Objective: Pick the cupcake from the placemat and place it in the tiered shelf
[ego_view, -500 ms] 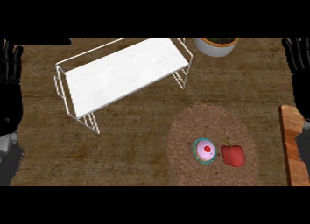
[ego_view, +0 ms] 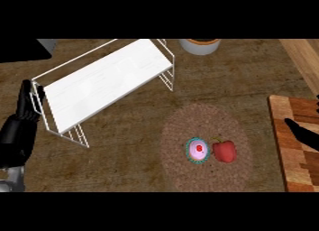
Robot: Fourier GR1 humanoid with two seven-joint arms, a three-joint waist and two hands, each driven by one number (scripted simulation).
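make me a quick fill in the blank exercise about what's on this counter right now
1. The cupcake sits on the round ____.
2. Right beside the cupcake lies a red ____.
3. The right hand shows over the wooden ____ at the view's right edge.
4. The white tiered shelf holds ____ so far.

Missing words: placemat; pepper; cutting board; nothing
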